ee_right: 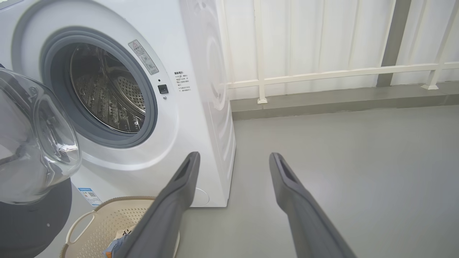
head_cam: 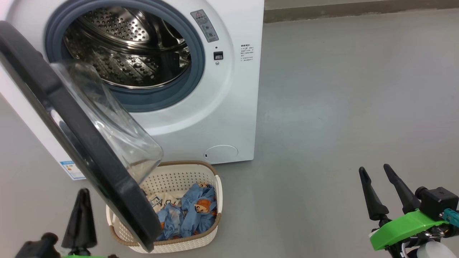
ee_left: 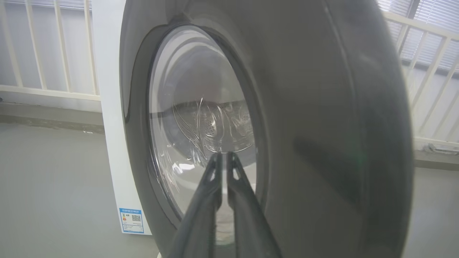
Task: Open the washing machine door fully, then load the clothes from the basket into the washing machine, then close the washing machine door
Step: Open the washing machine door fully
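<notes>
The washing machine door [head_cam: 86,150] seems not fully open: push it wider with your near-closed, empty left gripper [ee_left: 224,156]; the right gripper [head_cam: 374,168] is wide open.

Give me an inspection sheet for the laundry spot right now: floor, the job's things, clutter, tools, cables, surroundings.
Surface: grey floor, bare.
Washing machine door: open, and in the head view it hides the basket's left part.
Washing machine: no clothes seen in the drum.
Basket: on the floor in front of the machine.
Clothes: blue bear-print pieces and a cream piece, in the basket.
Clutter: nothing seen.
Tools: left tool shut, empty, pointing at the door's outer face. Right tool open, empty, over the floor.
Cables: nothing seen.
Surroundings: white railing beyond the machine.
</notes>
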Tool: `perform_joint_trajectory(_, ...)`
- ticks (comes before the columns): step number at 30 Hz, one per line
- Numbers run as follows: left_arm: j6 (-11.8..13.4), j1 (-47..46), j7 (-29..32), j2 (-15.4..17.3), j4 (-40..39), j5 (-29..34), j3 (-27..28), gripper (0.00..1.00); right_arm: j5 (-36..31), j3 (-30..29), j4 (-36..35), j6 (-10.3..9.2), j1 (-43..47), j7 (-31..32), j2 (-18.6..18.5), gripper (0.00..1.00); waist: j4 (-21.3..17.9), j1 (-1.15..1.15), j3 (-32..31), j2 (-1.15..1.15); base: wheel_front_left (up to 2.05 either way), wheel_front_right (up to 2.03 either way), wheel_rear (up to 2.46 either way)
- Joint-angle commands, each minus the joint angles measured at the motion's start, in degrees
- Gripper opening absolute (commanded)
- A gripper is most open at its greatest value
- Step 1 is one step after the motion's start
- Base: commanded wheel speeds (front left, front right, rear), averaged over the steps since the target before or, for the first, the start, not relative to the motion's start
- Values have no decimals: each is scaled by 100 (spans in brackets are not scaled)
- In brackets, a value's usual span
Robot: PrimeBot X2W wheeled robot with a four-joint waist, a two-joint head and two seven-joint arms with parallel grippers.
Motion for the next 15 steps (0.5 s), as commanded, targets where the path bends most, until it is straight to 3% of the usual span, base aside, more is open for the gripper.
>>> perform_joint_trajectory(1, -12, -175, -36, 57, -269, 94, 210, 0, -34, 98, -159, 32, -197, -71, -107, 100, 3, 0, 4, 0, 0, 0, 0)
perform_joint_trajectory(10, -12, -317, -36, -46, -2112, 416, 336, 0, 0, 145, -227, 32, -195, -71, -91, 100, 44, 0, 3, 0, 0, 0, 0)
perform_joint_trajectory(15, -12, -231, -36, -45, -2845, 445, -246, 0, 42, 218, -224, 32, -213, -71, -79, 100, 49, 0, -11, 0, 0, 0, 0)
